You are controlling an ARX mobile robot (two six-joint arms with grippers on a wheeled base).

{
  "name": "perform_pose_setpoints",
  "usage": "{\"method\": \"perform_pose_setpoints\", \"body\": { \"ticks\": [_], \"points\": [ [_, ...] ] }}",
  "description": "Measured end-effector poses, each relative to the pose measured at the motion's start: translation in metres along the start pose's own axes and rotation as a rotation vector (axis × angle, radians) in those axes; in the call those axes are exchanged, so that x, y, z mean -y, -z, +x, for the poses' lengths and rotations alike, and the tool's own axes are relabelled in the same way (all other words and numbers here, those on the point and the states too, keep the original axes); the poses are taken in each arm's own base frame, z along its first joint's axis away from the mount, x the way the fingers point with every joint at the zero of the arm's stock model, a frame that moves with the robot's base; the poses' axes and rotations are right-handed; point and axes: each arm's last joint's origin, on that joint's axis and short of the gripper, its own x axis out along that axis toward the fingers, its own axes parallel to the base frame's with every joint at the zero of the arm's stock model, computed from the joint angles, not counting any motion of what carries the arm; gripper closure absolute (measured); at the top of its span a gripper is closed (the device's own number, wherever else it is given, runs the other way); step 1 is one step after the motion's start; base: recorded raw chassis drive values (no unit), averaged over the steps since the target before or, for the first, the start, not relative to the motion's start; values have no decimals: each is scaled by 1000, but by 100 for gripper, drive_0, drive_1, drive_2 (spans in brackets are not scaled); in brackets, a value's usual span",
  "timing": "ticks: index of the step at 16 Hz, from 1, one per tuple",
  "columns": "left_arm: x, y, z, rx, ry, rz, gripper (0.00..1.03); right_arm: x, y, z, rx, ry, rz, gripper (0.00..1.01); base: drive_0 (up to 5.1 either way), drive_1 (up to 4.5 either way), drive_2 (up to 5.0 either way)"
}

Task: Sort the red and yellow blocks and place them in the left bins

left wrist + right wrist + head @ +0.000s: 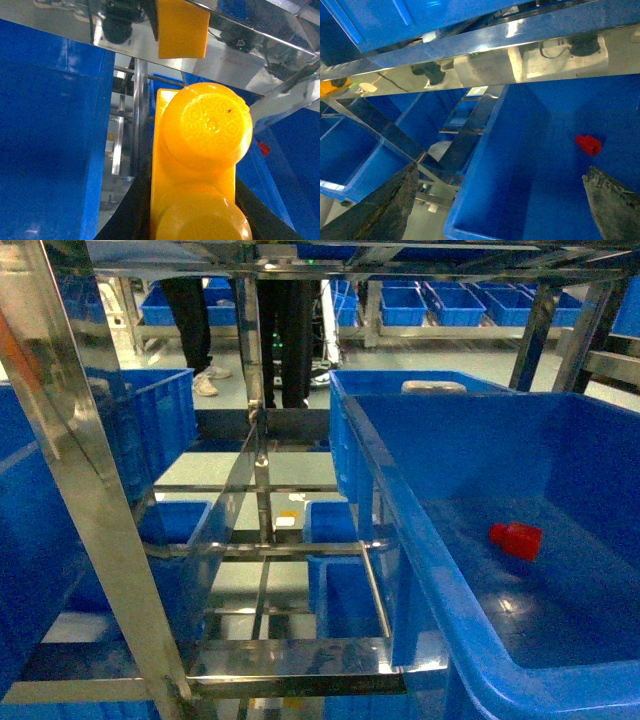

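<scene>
The yellow block (200, 145), with two round studs facing the camera, fills the left wrist view. My left gripper (192, 210) is shut on it, black jaws pressing both of its sides. The red block (516, 539) lies on the floor of a large blue crate (400, 470) at the right of the head view. In the right wrist view the red block (589, 144) shows in that crate, ahead of my open right gripper (500, 205), which holds nothing. Another blue crate (40, 540) stands at the left. Neither gripper shows in the head view.
A shiny metal rack (262, 470) with slanted posts and crossbars runs between the crates. A steel beam (520, 50) crosses above the right crate. Smaller blue bins (335, 540) sit lower down. People's legs (200, 330) stand at the back.
</scene>
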Motion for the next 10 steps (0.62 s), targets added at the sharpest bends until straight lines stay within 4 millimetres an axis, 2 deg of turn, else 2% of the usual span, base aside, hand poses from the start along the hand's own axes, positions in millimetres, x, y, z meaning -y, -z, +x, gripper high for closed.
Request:
{"method": "perform_pose_setpoints", "body": {
  "ticks": [6,10],
  "points": [
    [-1,0,0,-9,-5,-2,77,0,0,0,-1,0,-3,3,0,0,0],
    [-28,6,-2,-120,-158,-24,77,0,0,0,-1,0,-3,3,0,0,0]
  ]
}}
